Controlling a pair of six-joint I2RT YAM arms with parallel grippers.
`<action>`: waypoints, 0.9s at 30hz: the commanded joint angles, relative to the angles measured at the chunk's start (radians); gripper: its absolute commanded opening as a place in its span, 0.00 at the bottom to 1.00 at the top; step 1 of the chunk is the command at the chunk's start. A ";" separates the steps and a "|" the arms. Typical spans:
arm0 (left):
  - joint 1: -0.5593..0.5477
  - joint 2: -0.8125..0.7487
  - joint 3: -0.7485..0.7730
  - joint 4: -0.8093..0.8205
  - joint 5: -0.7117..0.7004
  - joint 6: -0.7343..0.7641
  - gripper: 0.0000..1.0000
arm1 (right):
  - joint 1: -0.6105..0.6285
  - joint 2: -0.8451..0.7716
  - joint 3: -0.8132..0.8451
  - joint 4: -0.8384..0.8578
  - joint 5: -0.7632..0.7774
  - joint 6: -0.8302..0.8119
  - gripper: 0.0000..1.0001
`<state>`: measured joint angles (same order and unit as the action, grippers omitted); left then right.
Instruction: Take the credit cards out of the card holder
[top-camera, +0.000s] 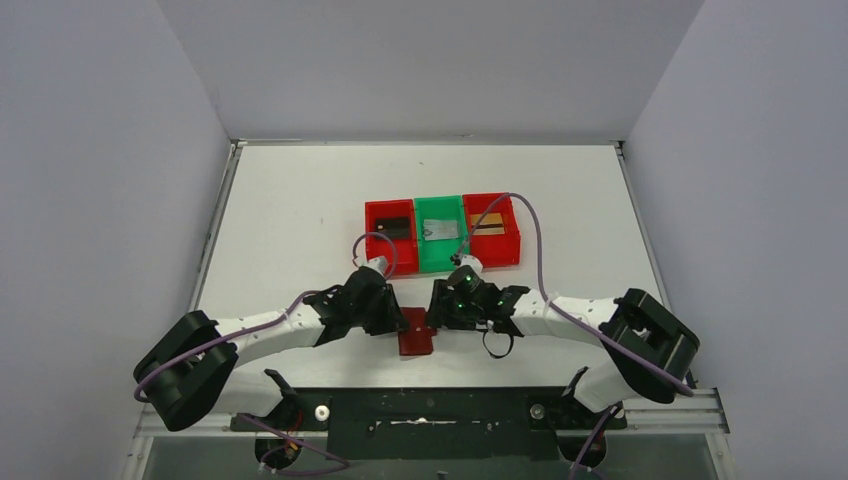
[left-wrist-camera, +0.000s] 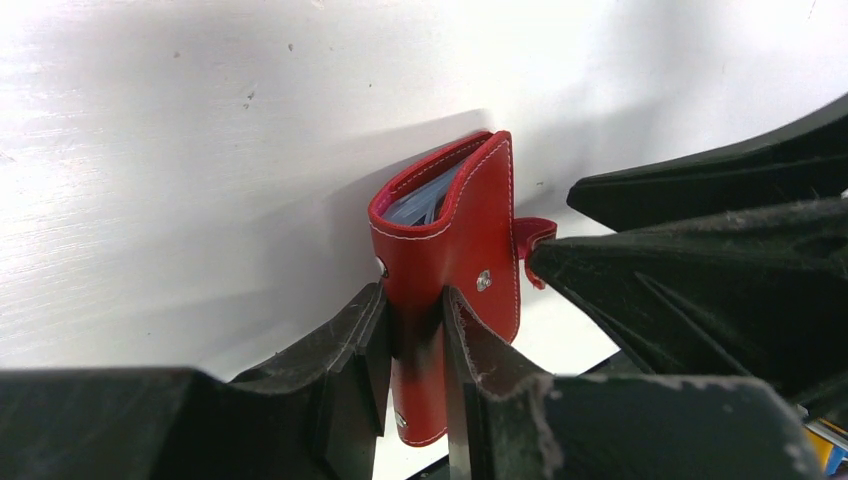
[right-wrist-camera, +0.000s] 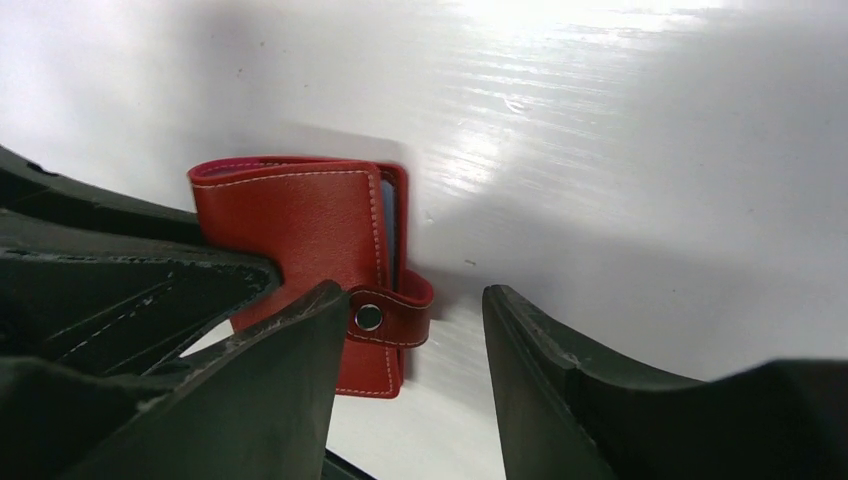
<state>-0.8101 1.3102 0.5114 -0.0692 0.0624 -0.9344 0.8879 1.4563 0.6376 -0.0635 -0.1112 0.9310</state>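
Observation:
The dark red card holder (top-camera: 417, 334) lies near the table's front edge between my two grippers. My left gripper (left-wrist-camera: 413, 300) is shut on the holder's cover (left-wrist-camera: 455, 235), near its fold. Pale blue-grey sleeves (left-wrist-camera: 424, 205) show at the top; no card shows inside. My right gripper (right-wrist-camera: 415, 295) is open, with the snap tab (right-wrist-camera: 396, 314) between its fingers, close to the left finger. A dark card (top-camera: 396, 227), a silvery-grey card (top-camera: 441, 231) and a gold card (top-camera: 488, 224) each lie in a bin.
Three joined bins stand mid-table: a red bin (top-camera: 372, 238), a green bin (top-camera: 441, 258) and a red bin (top-camera: 512, 235). The right gripper's fingers (left-wrist-camera: 700, 260) crowd the left wrist view. The left gripper (right-wrist-camera: 120, 280) shows in the right wrist view.

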 joint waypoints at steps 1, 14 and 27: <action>0.000 -0.011 0.033 -0.049 -0.013 0.034 0.14 | 0.067 -0.022 0.101 -0.114 0.158 -0.039 0.53; 0.000 -0.010 0.043 -0.047 -0.012 0.038 0.15 | 0.139 0.066 0.158 -0.134 0.201 -0.030 0.48; 0.000 -0.011 0.039 -0.051 -0.002 0.052 0.15 | 0.061 -0.015 0.077 -0.154 0.231 0.031 0.36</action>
<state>-0.8089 1.3090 0.5243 -0.0887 0.0612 -0.9291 0.9947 1.5257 0.7635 -0.2455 0.0895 0.9310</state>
